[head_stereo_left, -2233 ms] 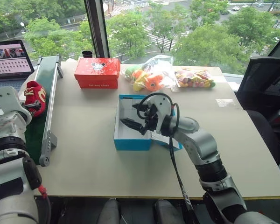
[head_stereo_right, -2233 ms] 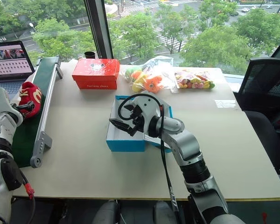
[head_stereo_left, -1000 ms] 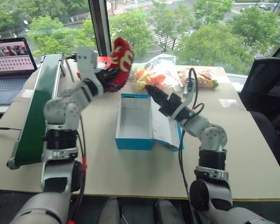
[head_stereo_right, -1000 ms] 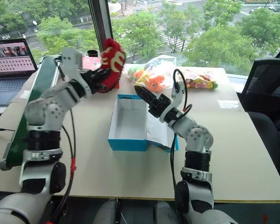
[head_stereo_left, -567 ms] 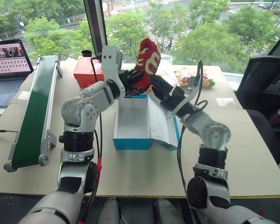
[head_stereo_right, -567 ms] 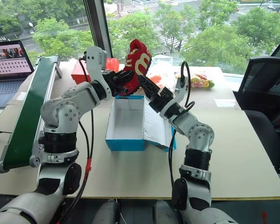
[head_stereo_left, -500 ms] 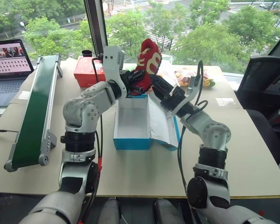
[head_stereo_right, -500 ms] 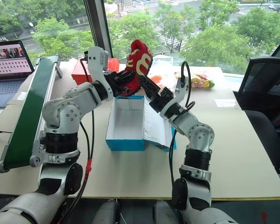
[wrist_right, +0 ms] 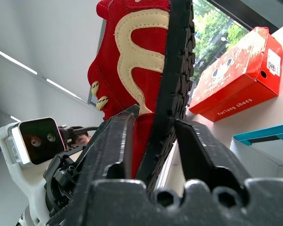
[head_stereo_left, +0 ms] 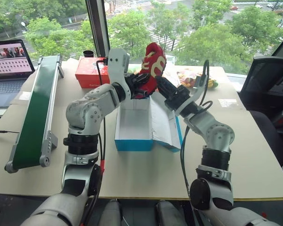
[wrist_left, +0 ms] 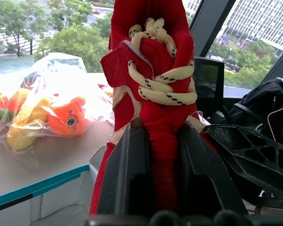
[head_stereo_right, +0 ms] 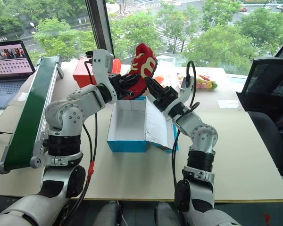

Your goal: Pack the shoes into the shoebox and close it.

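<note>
One red shoe (head_stereo_left: 153, 60) with yellow-gold curls hangs heel-up in the air over the far end of the open blue shoebox (head_stereo_left: 132, 144). My left gripper (head_stereo_left: 139, 83) is shut on its laced upper (wrist_left: 153, 89). From the other side my right gripper (head_stereo_left: 163, 88) is shut on the same shoe, its fingers (wrist_right: 114, 141) clamping the black sole (wrist_right: 175, 70) and red side. The box's white inside holds nothing, and its lid (head_stereo_left: 166, 125) lies open to the right.
A red box (head_stereo_left: 88, 73) and a black cup (head_stereo_left: 87, 53) stand at the back. Bagged orange plush toys (wrist_left: 61, 117) and a candy bag (head_stereo_left: 198, 77) lie behind the shoebox. A green conveyor (head_stereo_left: 35, 108) and laptop (head_stereo_left: 9, 59) are left, a black chair (head_stereo_left: 266, 84) right.
My left arm carried the shoe rightward to above the box's far end. My right gripper, open a second ago, has closed onto the shoe's sole.
</note>
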{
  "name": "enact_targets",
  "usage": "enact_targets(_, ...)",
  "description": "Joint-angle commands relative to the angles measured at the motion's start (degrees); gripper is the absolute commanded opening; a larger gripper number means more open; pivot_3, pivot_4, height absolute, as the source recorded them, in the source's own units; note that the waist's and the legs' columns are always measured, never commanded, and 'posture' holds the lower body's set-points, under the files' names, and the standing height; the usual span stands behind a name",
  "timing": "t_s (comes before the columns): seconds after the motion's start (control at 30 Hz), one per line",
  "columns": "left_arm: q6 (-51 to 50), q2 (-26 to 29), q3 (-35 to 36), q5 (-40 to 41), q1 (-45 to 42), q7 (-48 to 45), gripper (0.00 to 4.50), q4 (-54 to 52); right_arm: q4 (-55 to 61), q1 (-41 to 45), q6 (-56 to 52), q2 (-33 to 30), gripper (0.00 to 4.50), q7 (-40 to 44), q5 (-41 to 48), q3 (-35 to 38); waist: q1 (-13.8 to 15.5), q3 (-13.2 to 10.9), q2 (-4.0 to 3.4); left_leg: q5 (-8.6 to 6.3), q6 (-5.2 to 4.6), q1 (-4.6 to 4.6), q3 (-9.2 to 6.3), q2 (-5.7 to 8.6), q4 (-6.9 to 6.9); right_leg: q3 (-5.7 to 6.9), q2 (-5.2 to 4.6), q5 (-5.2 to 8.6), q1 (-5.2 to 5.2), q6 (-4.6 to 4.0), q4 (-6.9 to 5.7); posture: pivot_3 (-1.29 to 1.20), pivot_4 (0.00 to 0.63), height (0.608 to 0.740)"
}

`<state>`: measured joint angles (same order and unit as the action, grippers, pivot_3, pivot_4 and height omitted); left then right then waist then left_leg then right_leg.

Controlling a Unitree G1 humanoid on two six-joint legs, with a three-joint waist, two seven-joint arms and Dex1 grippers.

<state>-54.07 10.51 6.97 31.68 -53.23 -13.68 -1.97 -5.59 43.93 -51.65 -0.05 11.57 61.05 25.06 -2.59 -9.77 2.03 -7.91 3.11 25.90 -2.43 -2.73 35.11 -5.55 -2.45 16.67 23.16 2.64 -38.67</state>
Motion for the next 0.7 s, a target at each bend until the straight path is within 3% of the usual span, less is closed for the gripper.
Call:
enact_targets(0.03, 0.02, 0.13, 0.39, 0.54, -0.29, 0.20, 0.30, -3.28, 1.32, 1.02, 0.88, -0.49, 0.23, 0.65, 1.46, -1.08, -0.01, 0.00, 0.00, 0.00, 0.00, 0.00, 0.00, 0.00, 0.00, 0.00, 0.00, 0.00, 0.00, 0.00, 0.00, 0.00, 0.150, 0.739)
enact_targets(0.3, -1.54, 0.84, 0.69, 1.43, 0.48, -0.36, 0.30, -3.99, 1.60, 1.42, 1.07, -1.95, 0.21, 1.26, -0.40, -3.56, -0.01, 0.00, 0.00, 0.00, 0.00, 0.00, 0.00, 0.00, 0.00, 0.00, 0.00, 0.00, 0.00, 0.00, 0.01, 0.00, 0.150, 0.739)
enact_targets(0.43, -1.35, 0.51, 4.01, 2.78, 0.92, 0.58, 1.95, -4.03, 1.63, 2.06, 1.22, -2.14, 0.21, 1.23, -0.78, -4.08, -0.05, 0.00, 0.00, 0.00, 0.00, 0.00, 0.00, 0.00, -0.01, 0.00, 0.00, 0.00, 0.00, 0.00, 0.02, 0.00, 0.150, 0.739)
enact_targets(0.63, -3.31, 5.24, 4.98, 2.67, 2.30, -0.01, 4.20, -5.79, 0.85, 2.90, 1.92, -2.56, 0.21, 0.78, -0.93, -4.14, -0.06, 0.00, -0.01, 0.00, 0.00, 0.00, 0.00, 0.00, -0.02, 0.00, 0.00, 0.00, 0.00, 0.00, 0.03, 0.00, 0.150, 0.739)
enact_targets(0.7, -4.60, 8.90, 6.37, 3.53, 3.13, -1.55, 4.45, -6.94, 1.01, 3.22, 1.86, -2.69, 0.21, 0.70, -1.18, -4.48, -0.05, -0.01, -0.01, 0.00, 0.00, 0.00, -0.01, -0.01, -0.02, 0.00, 0.00, 0.00, 0.00, 0.00, 0.03, 0.00, 0.150, 0.739)
